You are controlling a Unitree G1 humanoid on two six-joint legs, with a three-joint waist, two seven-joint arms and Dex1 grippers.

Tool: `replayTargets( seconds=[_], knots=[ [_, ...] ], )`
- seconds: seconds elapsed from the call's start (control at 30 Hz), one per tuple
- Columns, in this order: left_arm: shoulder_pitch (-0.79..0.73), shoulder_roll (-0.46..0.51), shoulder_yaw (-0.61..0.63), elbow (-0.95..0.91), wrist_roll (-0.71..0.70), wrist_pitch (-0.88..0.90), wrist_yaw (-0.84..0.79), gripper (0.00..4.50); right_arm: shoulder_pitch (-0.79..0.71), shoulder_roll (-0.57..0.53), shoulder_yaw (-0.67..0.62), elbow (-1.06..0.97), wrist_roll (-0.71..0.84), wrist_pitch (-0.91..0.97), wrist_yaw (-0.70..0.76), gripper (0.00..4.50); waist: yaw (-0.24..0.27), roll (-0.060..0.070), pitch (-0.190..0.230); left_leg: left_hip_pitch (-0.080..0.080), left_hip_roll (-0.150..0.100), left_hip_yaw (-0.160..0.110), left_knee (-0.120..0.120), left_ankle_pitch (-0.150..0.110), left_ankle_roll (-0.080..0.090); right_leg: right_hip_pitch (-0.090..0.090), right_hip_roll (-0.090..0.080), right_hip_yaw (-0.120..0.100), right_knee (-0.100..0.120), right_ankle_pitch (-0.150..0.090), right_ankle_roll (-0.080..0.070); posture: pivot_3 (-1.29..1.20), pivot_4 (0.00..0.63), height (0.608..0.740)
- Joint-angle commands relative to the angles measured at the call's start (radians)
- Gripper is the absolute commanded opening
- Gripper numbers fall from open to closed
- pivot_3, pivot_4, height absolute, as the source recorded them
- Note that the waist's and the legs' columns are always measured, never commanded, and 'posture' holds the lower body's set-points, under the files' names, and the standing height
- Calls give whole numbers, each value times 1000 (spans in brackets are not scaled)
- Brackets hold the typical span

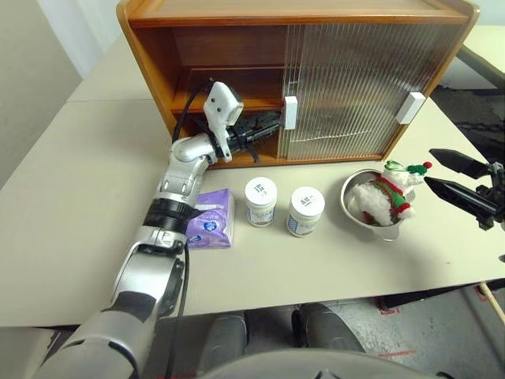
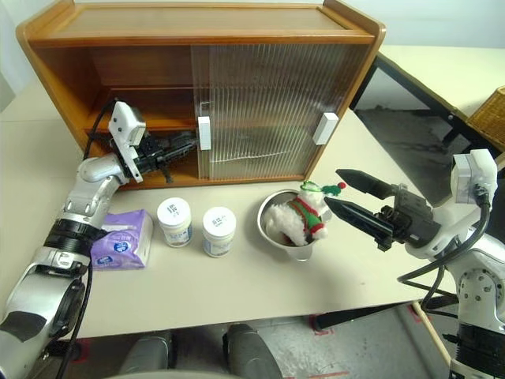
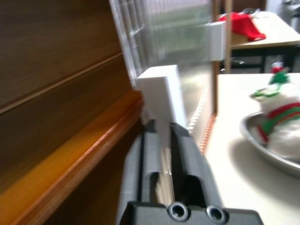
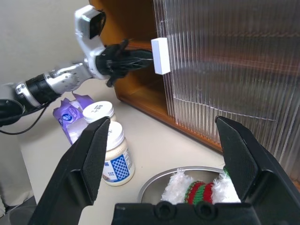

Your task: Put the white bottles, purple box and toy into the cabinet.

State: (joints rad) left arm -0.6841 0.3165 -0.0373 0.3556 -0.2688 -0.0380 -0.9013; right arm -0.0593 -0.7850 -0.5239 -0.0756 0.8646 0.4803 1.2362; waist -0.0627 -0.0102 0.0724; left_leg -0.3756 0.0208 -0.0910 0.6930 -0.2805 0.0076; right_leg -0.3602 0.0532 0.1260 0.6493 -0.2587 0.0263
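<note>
The cabinet [image 1: 158,47] stands at the back of the table, its left half uncovered and its ribbed doors over the right half. My left gripper [image 1: 272,125] reaches level into the opening, its tips right beside a door's white handle [image 3: 159,89], with a narrow gap between the fingers [image 3: 180,140] and nothing held. The purple box [image 1: 213,219] lies in front of the cabinet beside my left forearm. Two white bottles [image 1: 260,200] [image 1: 305,211] stand upright to its right. The toy [image 1: 387,197] sits in a steel bowl [image 1: 351,189]. To its right my right gripper [image 1: 430,166] hovers wide open and empty.
A second white handle [image 1: 410,107] sits at the cabinet's right end. The table's front edge runs well below the bottles. To the right of the table there is a dark gap and another table [image 2: 442,71].
</note>
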Motion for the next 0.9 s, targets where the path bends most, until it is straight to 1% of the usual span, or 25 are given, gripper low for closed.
replayTargets(
  seconds=[0.03,0.07,0.1,0.13,0.17,0.2,0.27,0.33,0.43,0.5,0.53,0.6,0.7,0.77,0.9],
  knots=[
    [66,51,65,-241,-170,277,8,1961,-16,-8,29,7,-5,6,13,4500,-4,0,0,-1,0,0,0,0,0,-1,0,0,0,0,0,-138,58,740],
    [79,73,69,-287,-184,324,12,2290,-19,-11,35,12,-9,5,19,4500,-6,0,0,-2,0,0,1,0,0,-1,0,0,0,0,-1,-138,58,740],
    [100,124,81,-354,-208,404,13,2671,-25,-13,51,21,-20,0,30,4500,-7,0,0,-2,0,0,1,0,0,-2,0,-1,0,1,-1,-124,61,740],
    [122,171,101,-419,-254,514,28,3042,-34,-12,66,30,-28,-4,37,4500,-8,0,0,-1,0,0,1,0,0,-1,0,0,0,1,-2,-111,63,740],
    [137,202,116,-465,-291,594,43,3303,-40,-11,77,36,-34,-8,41,4500,-10,0,0,-1,0,0,0,0,0,-2,1,0,0,1,-3,-111,63,740],
    [151,232,131,-507,-332,670,54,3665,-48,-10,85,44,-38,-10,43,4500,-9,1,-1,0,0,0,0,0,0,-2,1,-1,1,1,-4,-111,63,740],
    [205,336,187,-615,-435,853,66,4416,-76,-4,110,64,-47,-15,52,4500,-7,2,-1,1,0,0,0,0,0,-1,1,-1,1,1,-4,-93,64,740],
    [259,423,259,-704,-524,1008,101,4473,-99,-2,130,87,-60,-22,63,4500,-6,2,-1,2,0,0,0,0,0,-1,1,0,2,2,-5,-78,68,740],
    [333,525,382,-786,-624,1221,186,4473,-122,-6,147,111,-74,-29,83,4500,6,2,-1,2,2,0,-2,0,-1,-3,1,0,2,3,-9,-70,73,740],
    [388,565,479,-796,-695,1353,218,4473,-134,-6,151,123,-77,-32,89,4500,11,2,-1,2,3,-1,-5,0,-3,-6,0,1,2,4,-12,-70,73,740],
    [411,559,531,-791,-717,1404,251,4473,-136,-5,152,127,-79,-34,92,4500,15,2,-1,3,3,-2,-8,1,-4,-7,-1,1,2,4,-13,-59,76,740],
    [457,537,609,-792,-716,1468,322,4473,-136,-1,153,138,-84,-43,98,4500,20,3,-1,6,2,-4,-16,4,-7,-8,-4,4,2,5,-15,-59,76,740],
    [506,514,661,-793,-708,1544,385,4473,-137,7,152,150,-87,-49,101,4500,25,3,-1,9,3,-5,-20,5,-8,-9,-6,5,4,4,-20,-52,79,740],
    [530,498,680,-789,-696,1608,419,4473,-136,10,154,151,-87,-51,101,4500,25,3,-1,10,3,-5,-23,6,-11,-10,-6,6,5,3,-22,-52,79,740],
    [556,461,643,-789,-657,1651,473,4473,-139,12,154,150,-86,-50,100,4500,27,3,-1,11,3,-4,-30,10,-17,-12,-5,6,6,2,-24,-54,82,740]
  ],
)
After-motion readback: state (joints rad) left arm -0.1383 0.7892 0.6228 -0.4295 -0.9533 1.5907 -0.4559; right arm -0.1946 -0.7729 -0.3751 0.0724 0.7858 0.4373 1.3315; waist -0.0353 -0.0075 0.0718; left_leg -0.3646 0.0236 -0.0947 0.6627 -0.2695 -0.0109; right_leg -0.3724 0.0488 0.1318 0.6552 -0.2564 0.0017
